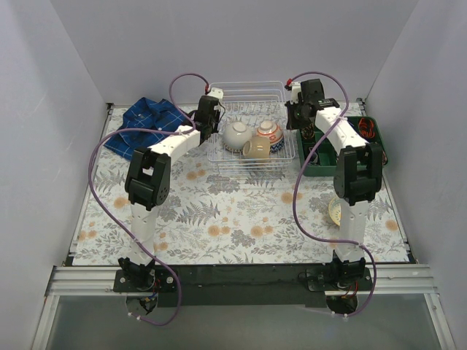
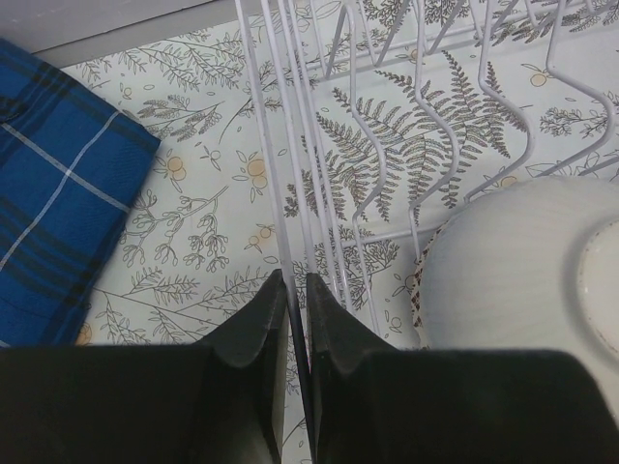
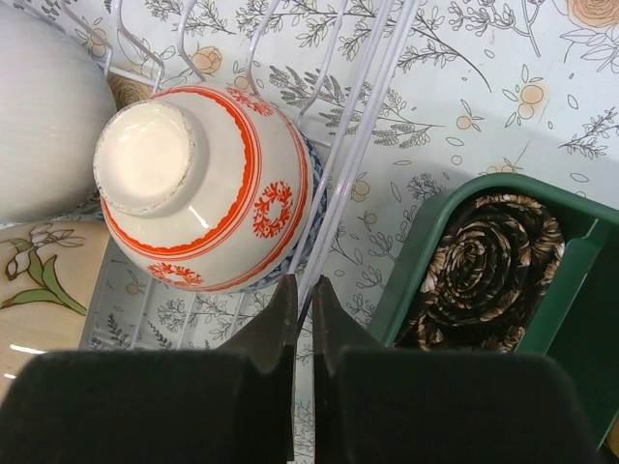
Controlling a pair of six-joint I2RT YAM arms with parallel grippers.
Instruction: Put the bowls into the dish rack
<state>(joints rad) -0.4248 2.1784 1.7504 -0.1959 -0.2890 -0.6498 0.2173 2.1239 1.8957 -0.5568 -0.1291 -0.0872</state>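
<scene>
The white wire dish rack (image 1: 252,86) stands at the back middle. Three bowls lie in it: a white one (image 1: 235,135), a red-patterned one (image 1: 268,133) and a blue-patterned one under it; a beige cup lies there too. My left gripper (image 1: 212,128) is shut on the rack's left rim wire (image 2: 274,164), its tips (image 2: 295,282) pinching it beside the white bowl (image 2: 513,261). My right gripper (image 1: 297,126) is shut on the rack's right rim wire (image 3: 363,126), its tips (image 3: 303,287) next to the red-patterned bowl (image 3: 193,184). A fourth bowl (image 1: 335,212) sits on the table, half hidden behind the right arm.
A blue plaid cloth (image 1: 146,124) lies left of the rack, also in the left wrist view (image 2: 58,193). A green compartmented tray (image 1: 321,169) stands right of the rack, with a dark rolled item (image 3: 484,261) in it. White walls enclose the table.
</scene>
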